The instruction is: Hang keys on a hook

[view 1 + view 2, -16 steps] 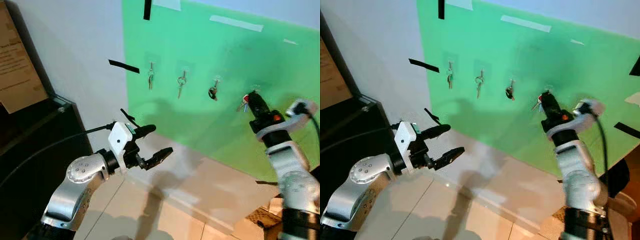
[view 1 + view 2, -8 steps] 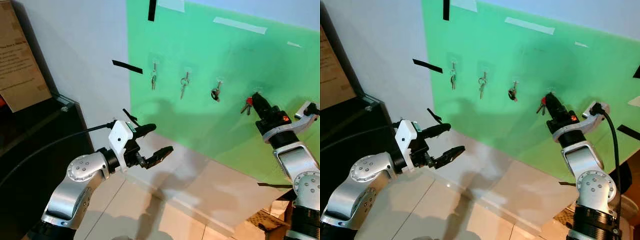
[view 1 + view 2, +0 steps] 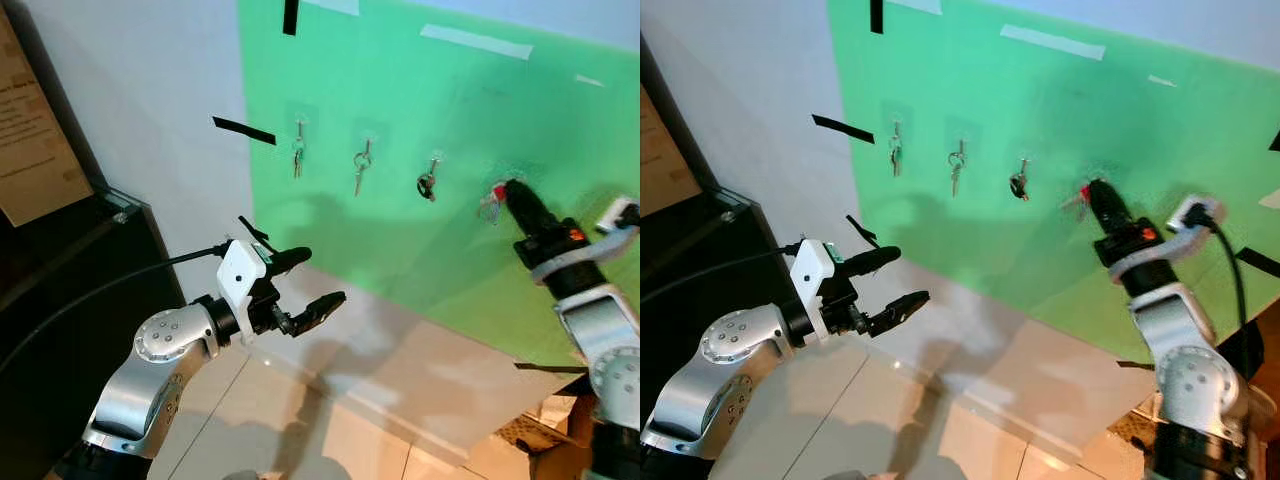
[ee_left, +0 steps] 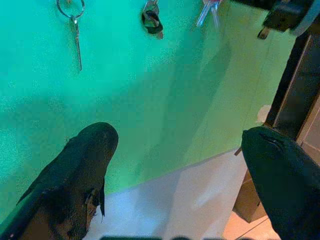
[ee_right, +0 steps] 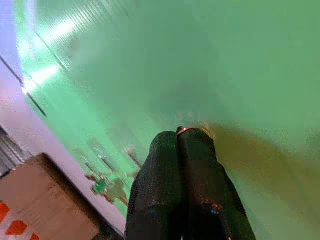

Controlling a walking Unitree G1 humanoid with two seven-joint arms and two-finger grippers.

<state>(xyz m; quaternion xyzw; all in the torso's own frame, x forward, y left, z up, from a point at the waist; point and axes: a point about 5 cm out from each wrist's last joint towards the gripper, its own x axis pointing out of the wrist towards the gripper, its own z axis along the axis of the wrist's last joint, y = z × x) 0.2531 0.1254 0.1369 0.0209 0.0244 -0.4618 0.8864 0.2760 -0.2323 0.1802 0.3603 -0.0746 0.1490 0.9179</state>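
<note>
Pinching a metal key ring (image 5: 192, 131) between closed black fingers, the right gripper (image 3: 512, 190) presses red-tagged keys (image 3: 491, 203) against the smooth green board (image 3: 420, 90).

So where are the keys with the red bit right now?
The red-tagged keys are up against the green board, at the tip of the right gripper, to the right of three key sets already hanging in a row.

Green board (image 3: 430, 130) hung on wall (image 3: 150, 90). Four key sets in a row on it: first (image 3: 298, 155) leftmost, second (image 3: 361, 166), third (image 3: 427, 183), fourth (image 3: 492, 203) rightmost, beside right gripper (image 3: 512, 190). Left gripper (image 3: 315, 280) sat lower left, before the board. Cabinet (image 3: 60, 290) stood far left.
</note>
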